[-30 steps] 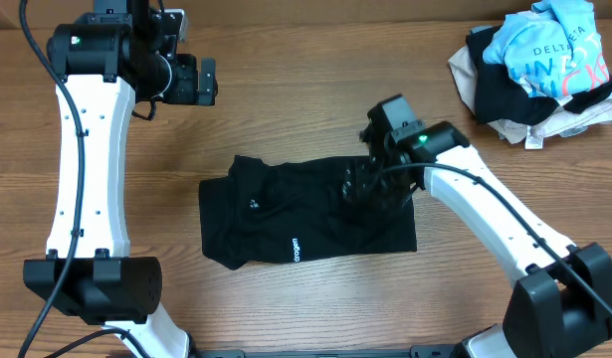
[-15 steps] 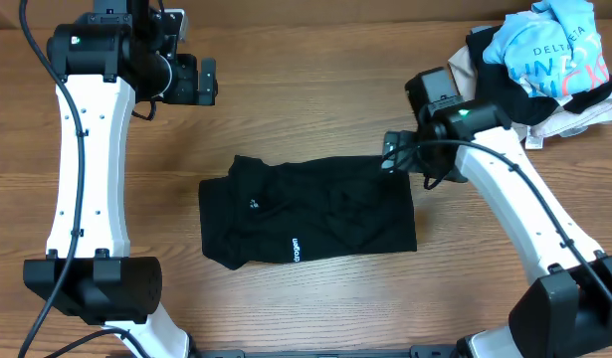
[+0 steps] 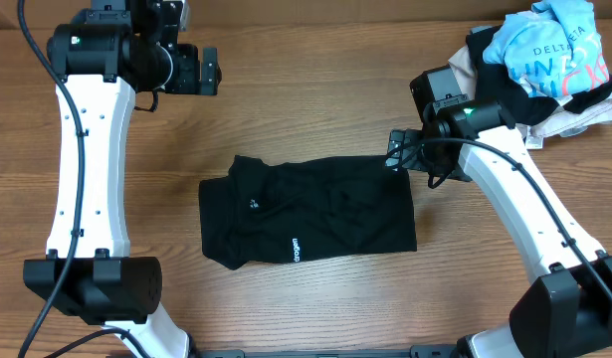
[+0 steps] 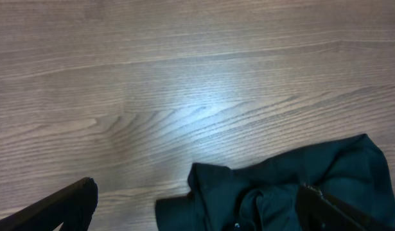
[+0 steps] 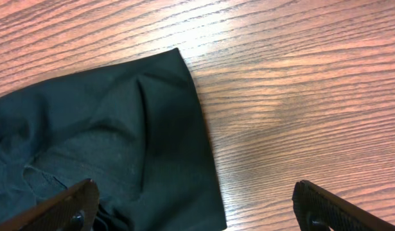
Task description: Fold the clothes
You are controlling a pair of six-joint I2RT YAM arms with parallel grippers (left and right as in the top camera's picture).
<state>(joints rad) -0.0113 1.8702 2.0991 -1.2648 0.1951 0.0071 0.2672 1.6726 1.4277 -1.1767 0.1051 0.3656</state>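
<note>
one black polo shirt point(image 3: 306, 211) lies folded into a rough rectangle in the middle of the wooden tabletop point(image 3: 286, 119), with two small white prints showing on it. there are two arms, each with one claw. the left claw point(image 3: 212, 70) hangs released, fingers wide apart, over bare wood well behind the shirt. the right claw point(image 3: 393, 151) hovers spread and empty at the shirt's far right corner. in the far right corner, one pile holds a light-blue tee point(image 3: 549, 45) on top of a beige garment point(image 3: 470, 78).

Robot lab: two arms point(image 3: 87, 149) at wooden table point(image 3: 286, 89).
</note>
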